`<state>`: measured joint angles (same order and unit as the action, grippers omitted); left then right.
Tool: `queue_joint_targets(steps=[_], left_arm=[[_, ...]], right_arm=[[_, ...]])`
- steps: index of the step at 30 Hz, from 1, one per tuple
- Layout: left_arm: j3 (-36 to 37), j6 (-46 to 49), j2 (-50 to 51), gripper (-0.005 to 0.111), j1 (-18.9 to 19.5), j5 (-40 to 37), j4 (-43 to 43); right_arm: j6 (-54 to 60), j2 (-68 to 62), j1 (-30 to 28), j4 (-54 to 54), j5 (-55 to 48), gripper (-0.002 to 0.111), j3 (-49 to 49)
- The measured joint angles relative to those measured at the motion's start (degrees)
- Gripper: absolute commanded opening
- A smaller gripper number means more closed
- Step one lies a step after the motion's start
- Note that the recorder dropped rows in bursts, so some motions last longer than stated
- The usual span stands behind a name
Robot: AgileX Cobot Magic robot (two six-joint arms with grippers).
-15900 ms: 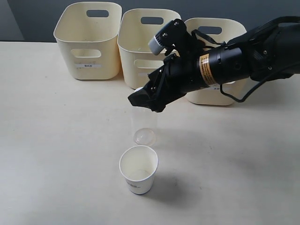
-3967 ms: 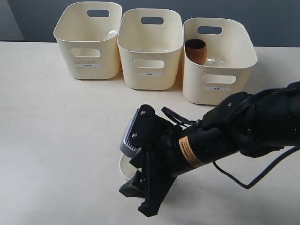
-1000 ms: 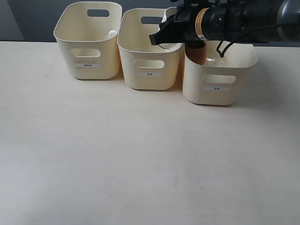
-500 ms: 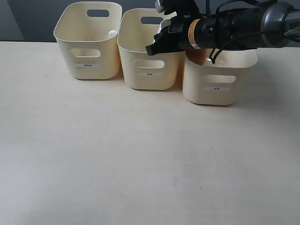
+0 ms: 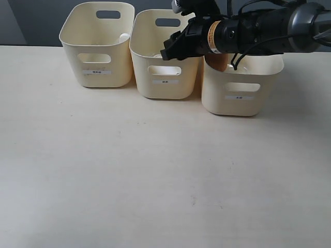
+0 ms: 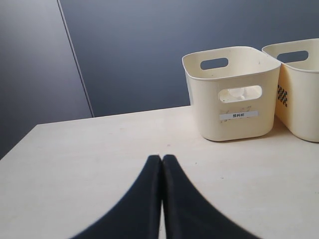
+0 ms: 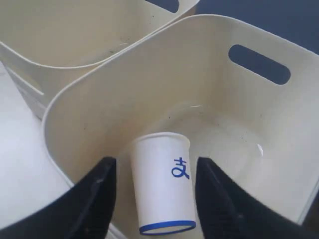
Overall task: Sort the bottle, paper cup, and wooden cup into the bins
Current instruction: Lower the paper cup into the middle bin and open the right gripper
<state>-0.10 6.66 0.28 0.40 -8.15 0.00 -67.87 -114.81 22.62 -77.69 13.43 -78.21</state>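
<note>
In the exterior view we saw three cream plastic bins (image 5: 165, 82) with rounded corners in a row at the back of the pale table (image 5: 155, 170). The black right gripper (image 5: 168, 50) hung over the near rim of the middle bin, its arm reaching in across the right bin (image 5: 240, 98). The squat reddish-brown wooden cup (image 5: 220, 62) stood in that right bin, mostly hidden behind the arm. In the left bin (image 5: 98, 62) the small clear plastic bottle (image 5: 123, 37) showed only its white cap, so we could not tell its axis.

In the left wrist view the left gripper (image 6: 161, 158) hung well above the bare table, its two black fingers (image 6: 144, 199) pressed together with nothing between them; the left bin stood well ahead of it.

In the right wrist view the right gripper's fingers (image 7: 94, 199) were partly open. The white paper cup (image 7: 162, 184) with a blue mark was inside the middle bin, between them and touching neither. Its long axis ran along the gripper's reach, blue-ringed end towards the camera; we could not tell whether it rested on the bin floor.
</note>
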Motion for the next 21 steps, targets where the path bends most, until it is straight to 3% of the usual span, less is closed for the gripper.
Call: queue_joint_targets(steps=[6,8,11,12,21], left_arm=[[0.0,0.0,0.0,0.000,0.0,0.0,0.0],[0.0,0.0,0.0,0.000,0.0,0.0,0.0],[0.0,0.0,0.0,0.000,0.0,0.0,0.0],[0.0,0.0,0.0,0.000,0.0,0.0,0.0],[0.0,0.0,0.0,0.000,0.0,0.0,0.0]], right_arm=[[0.0,0.0,0.0,0.5,0.0,0.047,0.0],[0.0,0.0,0.0,0.5,0.1,0.034,0.0],[0.6,0.6,0.0,0.6,1.2,0.003,0.9],[1.4,1.8,0.0,0.6,2.0,-0.001,1.8],[2.5,19.1,0.0,-1.6,2.3,-0.001,14.3]])
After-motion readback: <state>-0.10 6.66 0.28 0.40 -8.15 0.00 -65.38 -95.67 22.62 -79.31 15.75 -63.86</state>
